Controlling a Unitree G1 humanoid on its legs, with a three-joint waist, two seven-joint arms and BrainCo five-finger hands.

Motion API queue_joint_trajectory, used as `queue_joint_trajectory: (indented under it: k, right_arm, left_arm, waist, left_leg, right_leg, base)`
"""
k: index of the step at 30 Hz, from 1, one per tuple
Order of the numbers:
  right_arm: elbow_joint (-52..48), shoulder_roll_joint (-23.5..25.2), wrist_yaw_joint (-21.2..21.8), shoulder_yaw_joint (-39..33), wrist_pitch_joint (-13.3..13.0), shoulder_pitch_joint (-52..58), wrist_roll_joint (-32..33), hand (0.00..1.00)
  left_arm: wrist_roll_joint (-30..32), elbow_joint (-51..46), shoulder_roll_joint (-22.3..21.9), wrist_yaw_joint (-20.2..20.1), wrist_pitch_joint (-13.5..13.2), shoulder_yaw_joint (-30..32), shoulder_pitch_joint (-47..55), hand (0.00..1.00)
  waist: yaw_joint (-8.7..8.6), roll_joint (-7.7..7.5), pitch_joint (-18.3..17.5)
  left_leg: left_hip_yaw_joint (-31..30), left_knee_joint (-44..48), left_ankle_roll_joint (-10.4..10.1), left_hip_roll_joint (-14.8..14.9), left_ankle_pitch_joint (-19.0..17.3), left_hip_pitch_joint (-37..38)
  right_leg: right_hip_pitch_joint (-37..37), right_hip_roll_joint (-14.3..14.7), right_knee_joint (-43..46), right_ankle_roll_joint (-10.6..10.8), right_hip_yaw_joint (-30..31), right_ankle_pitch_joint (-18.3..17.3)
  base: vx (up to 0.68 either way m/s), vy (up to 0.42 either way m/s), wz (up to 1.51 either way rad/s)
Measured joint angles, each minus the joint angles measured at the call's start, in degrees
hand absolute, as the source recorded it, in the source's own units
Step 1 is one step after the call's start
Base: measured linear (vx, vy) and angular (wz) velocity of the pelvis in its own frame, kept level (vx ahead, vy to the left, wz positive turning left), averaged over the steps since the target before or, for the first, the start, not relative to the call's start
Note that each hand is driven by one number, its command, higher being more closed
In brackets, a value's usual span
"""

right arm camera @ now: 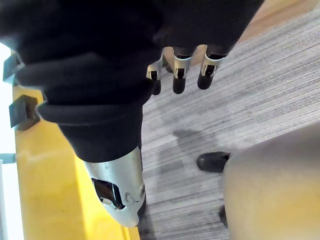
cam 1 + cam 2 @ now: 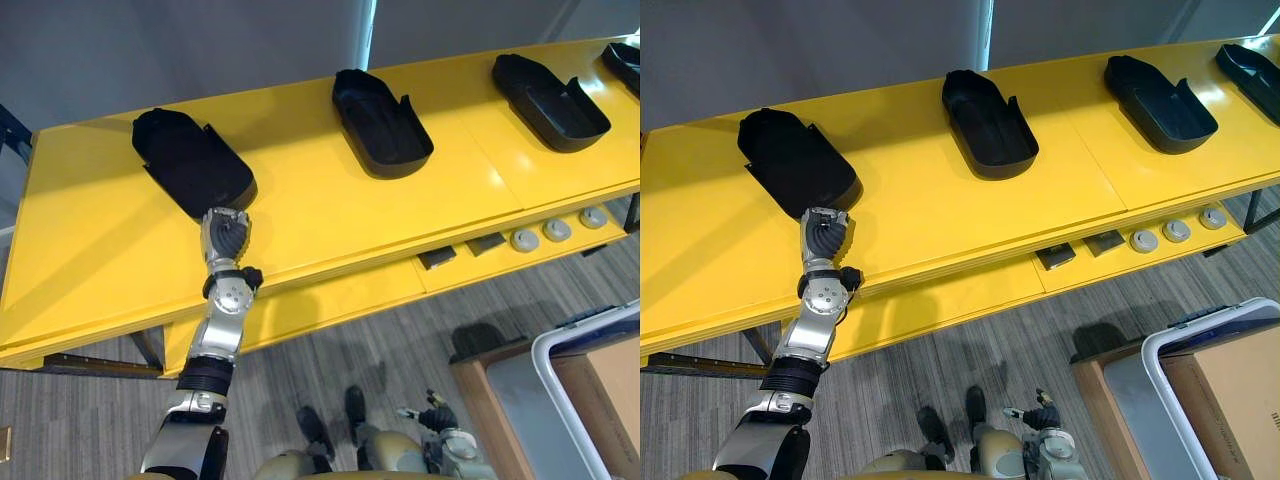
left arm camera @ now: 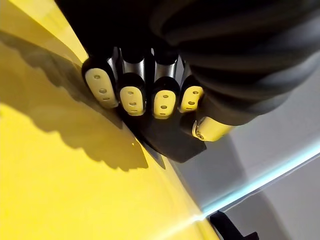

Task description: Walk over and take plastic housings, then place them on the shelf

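L hand (image 2: 227, 235) fingers (image 3: 132, 96) curled on housing (image 2: 185, 160) | on shelf (image 2: 340, 215) | R hand (image 1: 179, 79) slack

Shelf top (image 2: 330, 200): yellow, smooth and glossy, with pale glare along it.
Plastic housings (image 2: 380, 122) on the shelf top: black plastic, matt and smooth.
Left hand (image 2: 226, 232) at the shelf top's near edge: dark ribbed cover, rubbery and dull.
Right hand (image 1: 180, 60) below the shelf top: same ribbed cover; fingers (image 1: 206, 75) silver metal with dark tips.
Round discs (image 2: 557, 230) on the ledge under the shelf top: pale grey, metallic sheen.
Floor (image 2: 380, 340) under the shelf top: grey wood-grain planks, matt.
Box (image 2: 600, 390) below the shelf top's right end: brown cardboard, dull, inside a smooth white rim (image 2: 560, 370).
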Motion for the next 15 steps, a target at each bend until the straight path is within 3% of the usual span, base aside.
queue_joint_trajectory:
  k: [7,15]
  right_arm:
    - [0.06,-0.07,0.96,-0.03,0.12,0.05,0.0,0.0]
    - [0.19,-0.04,1.2,-0.02,0.48,0.04,0.0,0.0]
  left_arm:
    - [-4.11,3.2,5.3,-2.12,0.67,1.26,-1.99,1.0]
    - [-5.35,5.11,7.98,-4.56,0.69,1.46,-3.87,1.0]
  waist:
    - [-0.39,-0.08,-0.04]
    - [-0.49,-0.27,-0.15]
  left_leg:
    - [-0.31,0.02,0.0,-0.04,0.0,0.39]
    - [-0.6,0.37,0.37,-0.27,0.24,0.49]
  right_leg:
    - [0.48,-0.06,0.0,-0.01,-0.33,0.0]
    - [0.67,-0.17,0.0,-0.05,-0.57,0.02]
  base:
    - [0.01,0.003,0.01]
    - [0.04,0.015,0.02]
